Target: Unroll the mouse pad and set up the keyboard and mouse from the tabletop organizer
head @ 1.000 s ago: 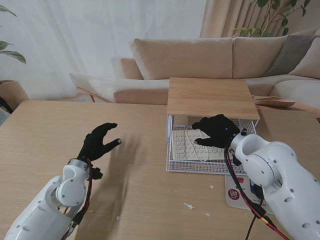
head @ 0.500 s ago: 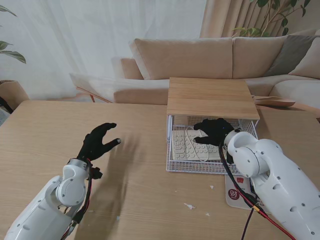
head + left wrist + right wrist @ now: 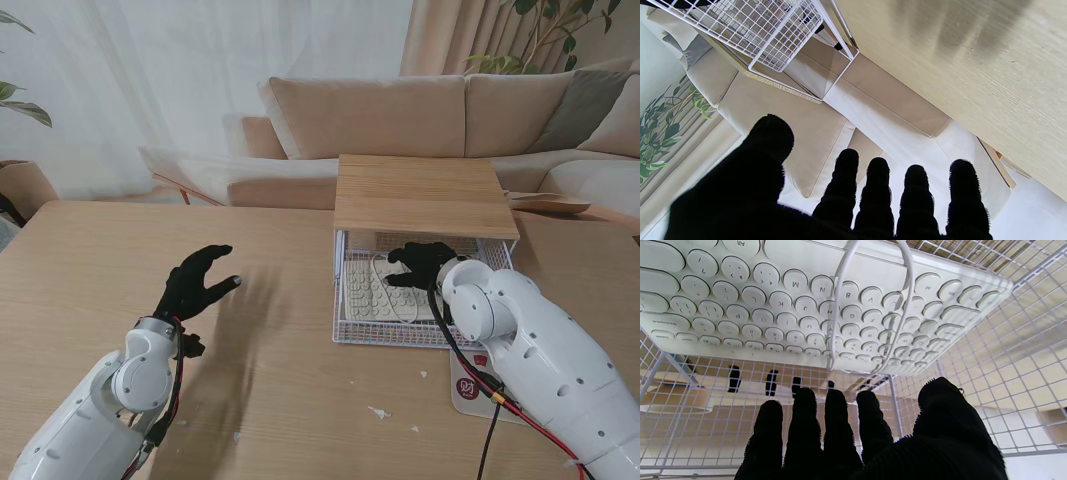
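Right hand [image 3: 422, 262] inside the white wire organizer [image 3: 345, 330], under its wooden top [image 3: 425, 195], palm down over the far-right part of the keyboard [image 3: 372, 295]. Fingers [image 3: 836, 413] extended and slightly spread, grasping nothing; whether the palm touches the keys cannot be told. Keyboard directly beneath and ahead of the fingertips, flat on the wire floor, long axis crosswise to the fingers, running left-right in the stand view. White cable [image 3: 840, 306] looped across the keys just ahead of the fingertips; snag risk on any lift or pull, by judgement. Mouse not discernible in any view.

Left hand [image 3: 195, 282] well to the left of the organizer, raised above the bare wooden table [image 3: 110, 260], fingers [image 3: 873, 186] spread, holding nothing. Right hand clearly the nearer to the keyboard.

Mouse pad: only a white pad corner [image 3: 465, 390] visible beside the right forearm, near the table's close edge; whether rolled or flat cannot be told.

Room: beige sofa [image 3: 400, 115], sheer curtain, potted plants.
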### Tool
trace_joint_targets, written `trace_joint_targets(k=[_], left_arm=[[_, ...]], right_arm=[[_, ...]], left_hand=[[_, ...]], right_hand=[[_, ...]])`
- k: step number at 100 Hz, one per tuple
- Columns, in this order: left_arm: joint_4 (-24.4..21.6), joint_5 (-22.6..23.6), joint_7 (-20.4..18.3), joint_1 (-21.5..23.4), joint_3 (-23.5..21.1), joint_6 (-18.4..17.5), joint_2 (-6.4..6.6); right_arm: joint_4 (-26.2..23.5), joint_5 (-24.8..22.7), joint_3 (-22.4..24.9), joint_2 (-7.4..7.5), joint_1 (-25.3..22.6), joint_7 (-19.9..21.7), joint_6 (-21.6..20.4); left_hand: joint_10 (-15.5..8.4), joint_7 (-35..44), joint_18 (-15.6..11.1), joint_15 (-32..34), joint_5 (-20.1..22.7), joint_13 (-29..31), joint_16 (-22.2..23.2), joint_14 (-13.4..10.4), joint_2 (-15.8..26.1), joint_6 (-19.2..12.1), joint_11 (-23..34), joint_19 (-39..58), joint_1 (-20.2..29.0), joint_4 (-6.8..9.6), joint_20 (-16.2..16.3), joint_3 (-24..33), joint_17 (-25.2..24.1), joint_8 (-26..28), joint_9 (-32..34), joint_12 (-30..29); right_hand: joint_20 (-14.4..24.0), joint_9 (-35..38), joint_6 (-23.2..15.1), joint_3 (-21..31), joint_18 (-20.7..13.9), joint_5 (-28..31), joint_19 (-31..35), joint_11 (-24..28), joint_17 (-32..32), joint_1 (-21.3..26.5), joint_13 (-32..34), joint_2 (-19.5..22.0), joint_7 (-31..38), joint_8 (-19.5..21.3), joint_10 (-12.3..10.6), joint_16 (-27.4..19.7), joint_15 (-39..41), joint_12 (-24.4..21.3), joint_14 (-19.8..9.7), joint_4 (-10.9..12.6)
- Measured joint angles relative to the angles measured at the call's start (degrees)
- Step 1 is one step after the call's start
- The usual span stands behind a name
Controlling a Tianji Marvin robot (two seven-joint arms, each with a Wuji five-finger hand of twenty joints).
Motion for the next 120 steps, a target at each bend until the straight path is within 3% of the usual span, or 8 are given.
trace_joint_targets(k=[33,65,105,120], left_arm=[[0.1,-0.1,0.0,-0.1,0.1,0.0,-0.03],[0.1,-0.1,-0.1,-0.1,0.1,0.0,-0.03],[0.2,-0.1,0.0,-0.2,0.1,0.0,-0.03],[0.3,-0.1,0.0,-0.2,0.1,0.0,-0.03]], right_arm=[[5.9,4.6,-5.0,-0.72,3.1,-4.6,4.9],[10.6,7.2,-8.1,-2.01,5.2,-10.1,6.2],[14.0,10.8,-11.0,-3.03,7.5,-11.6,9.1],[14.6,11.1,-11.3,-3.19,7.9,-12.1,9.2]], left_hand=[[0.0,0.0,0.0,0.0,0.0,-0.2,0.0,0.0,0.0,0.0,0.0,0.0,0.7,0.0,0.0,0.0,0.0,0.0,0.0,0.0],[0.0,0.0,0.0,0.0,0.0,-0.2,0.0,0.0,0.0,0.0,0.0,0.0,0.7,0.0,0.0,0.0,0.0,0.0,0.0,0.0],[0.0,0.0,0.0,0.0,0.0,-0.2,0.0,0.0,0.0,0.0,0.0,0.0,0.7,0.01,0.0,0.0,0.0,0.0,0.0,0.0],[0.0,0.0,0.0,0.0,0.0,-0.2,0.0,0.0,0.0,0.0,0.0,0.0,0.7,0.01,0.0,0.0,0.0,0.0,0.0,0.0]], right_hand=[[1.0,-1.0,0.0,-0.6,-0.6,-0.7,-1.4,0.0,0.0,0.0,-0.7,0.0,-0.5,0.0,0.0,0.0,-0.1,0.0,0.0,0.0],[1.1,-2.3,0.0,-1.3,-2.2,-2.3,-4.2,0.0,0.0,0.7,-3.4,0.6,-0.7,0.0,0.0,-0.7,-1.6,-0.2,-1.2,0.0],[1.2,-2.4,0.0,-1.3,-2.8,-2.9,-5.0,-1.0,0.0,1.3,-3.6,0.6,-0.7,-0.1,0.0,-1.2,-2.4,-0.8,-1.7,0.0],[5.1,-2.5,0.0,-1.3,-1.3,-2.9,-5.0,0.0,0.2,1.3,-4.1,0.6,-0.6,-0.1,0.0,-1.0,-0.7,-0.3,-1.3,0.0]])
